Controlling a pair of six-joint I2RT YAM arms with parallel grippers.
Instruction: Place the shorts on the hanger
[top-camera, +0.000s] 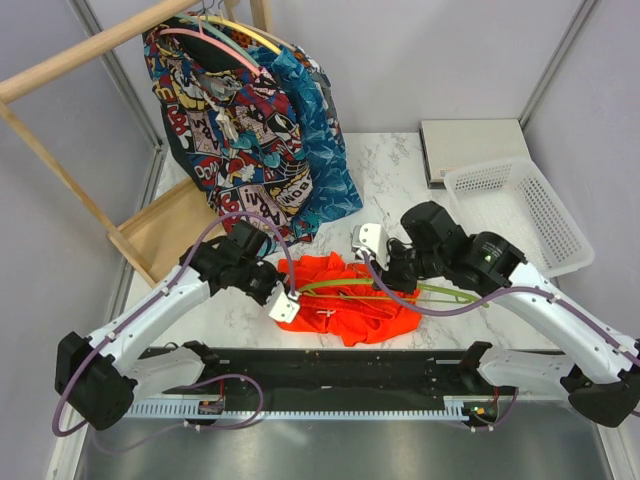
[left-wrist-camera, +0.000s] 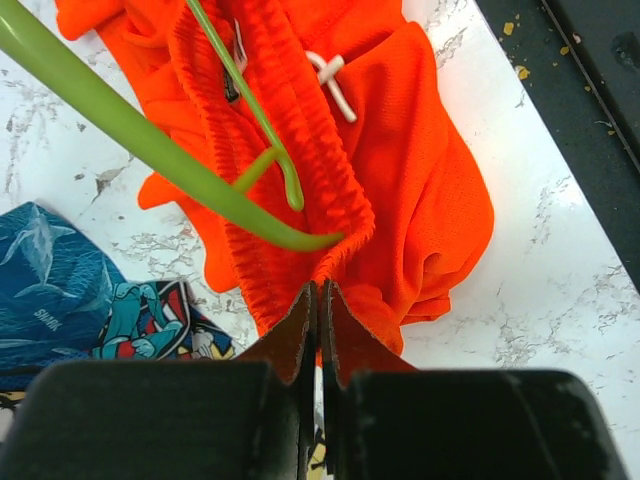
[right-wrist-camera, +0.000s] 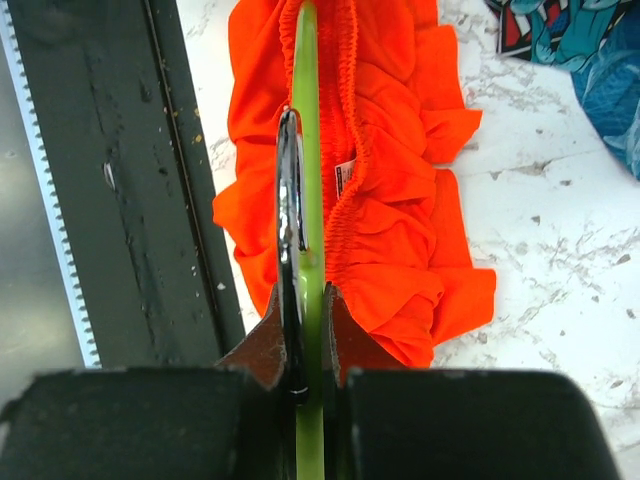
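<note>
The shorts (top-camera: 350, 305) lie bunched on the marble desk (top-camera: 400, 180), near and central, between the two arms. The lime-green hanger (top-camera: 440, 292) runs left to right across them, one arm of it held above the waistband.

The right claw (right-wrist-camera: 305, 300) pinches the hanger at its neck, green plastic and metal hook (right-wrist-camera: 288, 190) together between the fingers. The left claw (left-wrist-camera: 318, 300) is pressed together, and seems to nip the end of the elastic waistband.

The shorts look light, soft and limp, so they will sag and slide wherever they are not held. The ribbed waistband is the firmest place to grip; the white drawstring (left-wrist-camera: 333, 80) would only pull through. The hanger is thin, smooth and probably springy, so thin fabric may slip along it.
</note>
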